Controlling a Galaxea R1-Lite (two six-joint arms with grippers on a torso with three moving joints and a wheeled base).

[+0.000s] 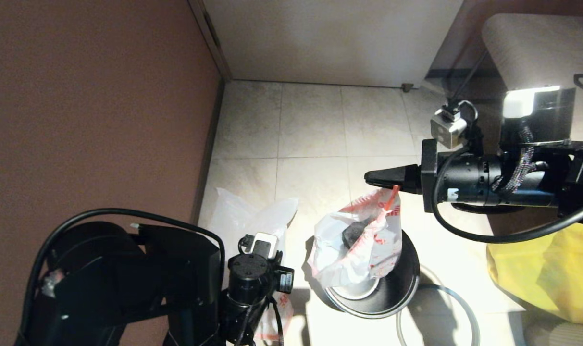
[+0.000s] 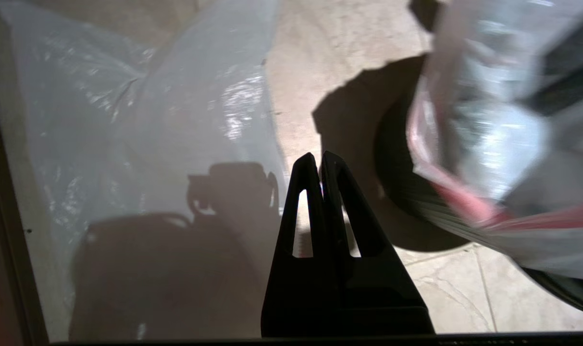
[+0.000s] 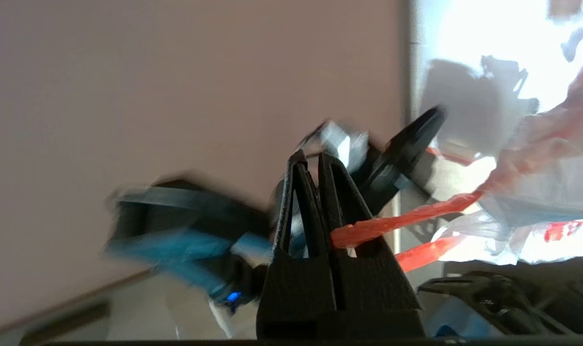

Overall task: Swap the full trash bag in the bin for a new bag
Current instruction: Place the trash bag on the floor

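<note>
Holding my right gripper (image 1: 374, 177) above the bin (image 1: 392, 283), I note its fingers pressed together on a red drawstring loop (image 3: 392, 222) of the full trash bag (image 1: 358, 245), which sits in the bin's mouth, bulging over the rim. My left gripper (image 2: 318, 161) hangs at the bin's nine o'clock, jaws closed and holding nothing, over the new bag (image 1: 253, 216) lying limp on the tiled floor (image 1: 310, 125). A yellow bag (image 1: 546, 269) lies at the bin's three o'clock.
</note>
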